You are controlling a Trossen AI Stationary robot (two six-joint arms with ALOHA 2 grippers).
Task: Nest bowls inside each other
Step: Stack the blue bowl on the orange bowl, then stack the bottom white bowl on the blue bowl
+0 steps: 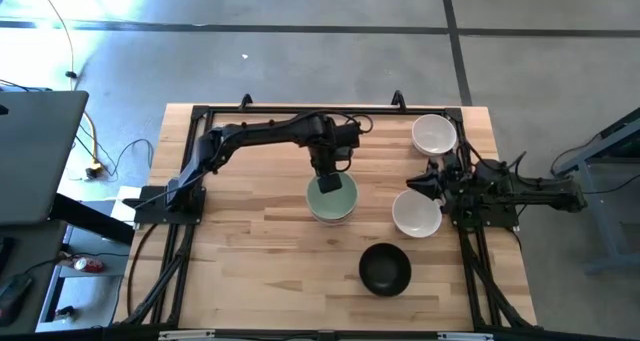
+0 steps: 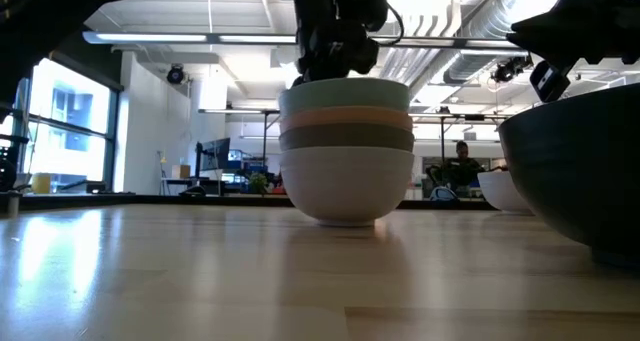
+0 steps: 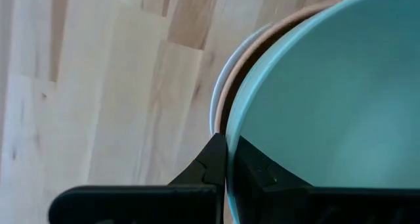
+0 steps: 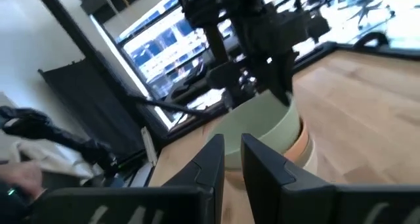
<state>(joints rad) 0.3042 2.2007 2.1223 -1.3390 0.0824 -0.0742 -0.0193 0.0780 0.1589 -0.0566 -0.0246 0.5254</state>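
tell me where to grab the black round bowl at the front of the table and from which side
Pinch the rim of the black round bowl from straight above, one finger inside and one outside. It sits upright and open, alone on the wooden table, with a thin wall. The left gripper grips the pale mint bowl this way.

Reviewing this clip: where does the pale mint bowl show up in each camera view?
High view: mint bowl at table centre, under the left gripper.
Low view: top of the stack.
Left wrist: fills the right side.
Right wrist: centre.
Shared landmark: peach bowl beneath.
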